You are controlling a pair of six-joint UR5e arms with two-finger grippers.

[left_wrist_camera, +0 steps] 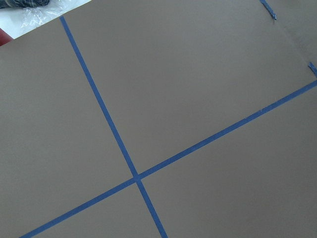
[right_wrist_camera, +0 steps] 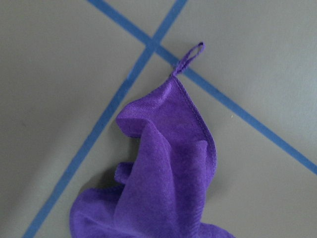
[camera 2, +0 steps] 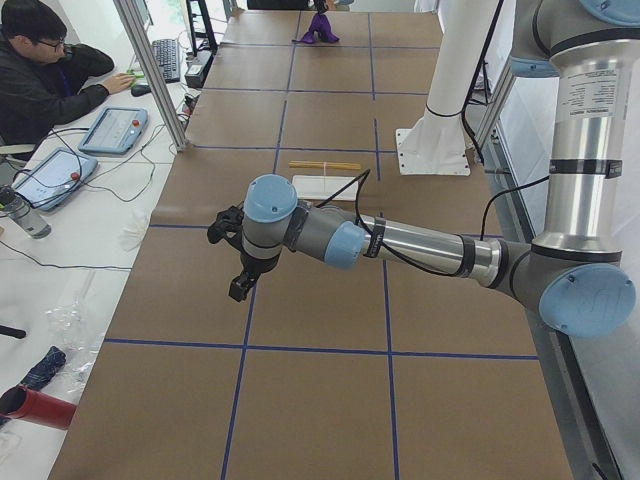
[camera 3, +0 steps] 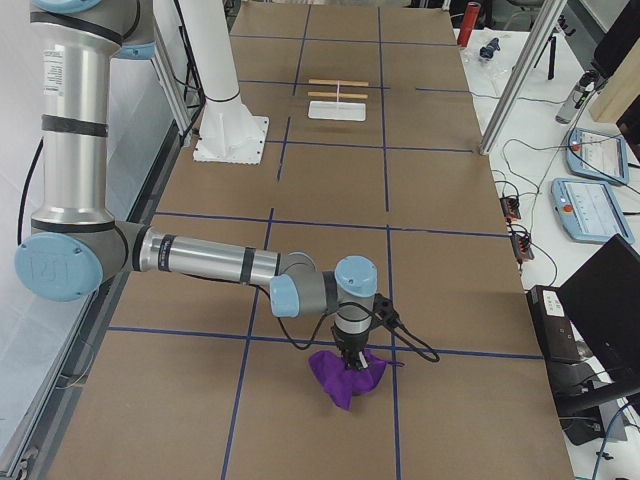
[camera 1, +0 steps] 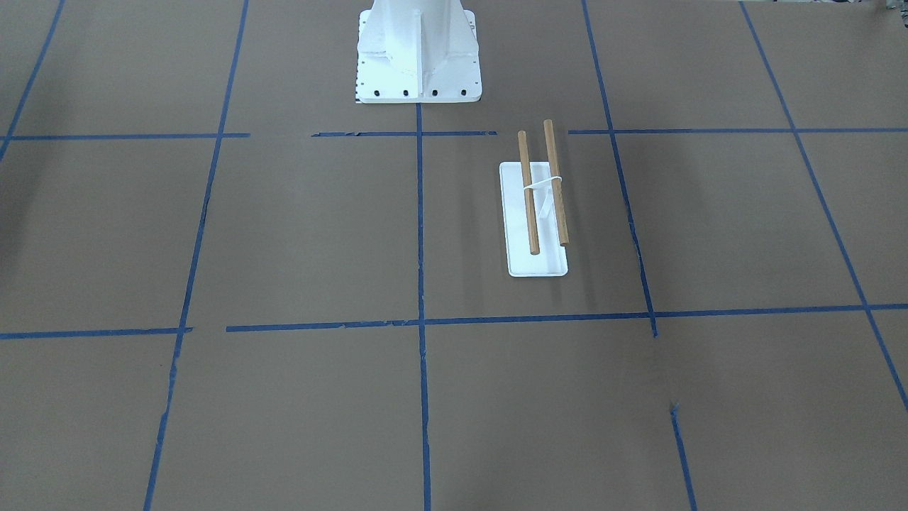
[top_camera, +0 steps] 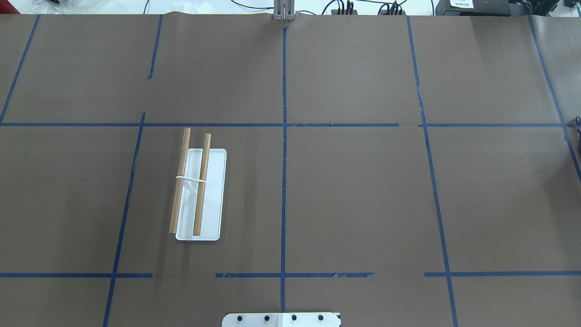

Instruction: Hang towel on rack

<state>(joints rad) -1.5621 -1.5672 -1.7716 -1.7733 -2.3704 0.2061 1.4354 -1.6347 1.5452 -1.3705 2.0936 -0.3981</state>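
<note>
towel [right_wrist_camera: 163, 173] held in right gripper [camera 3: 350, 362] | left gripper [camera 2: 238, 288] cannot tell | rack [top_camera: 213, 190] far, near pedestal [camera 1: 417, 50]

The overhead and front-facing cameras look steeply down from opposite long sides, sharing the rack [top_camera: 211, 195]. Each end camera looks along the table [camera 2: 320, 400], the left gripper [camera 2: 239, 287] or right gripper [camera 3: 352, 362] close before it. Both wrist cameras face down, the right one very near the towel [right_wrist_camera: 163, 188] in its gripper.
</note>
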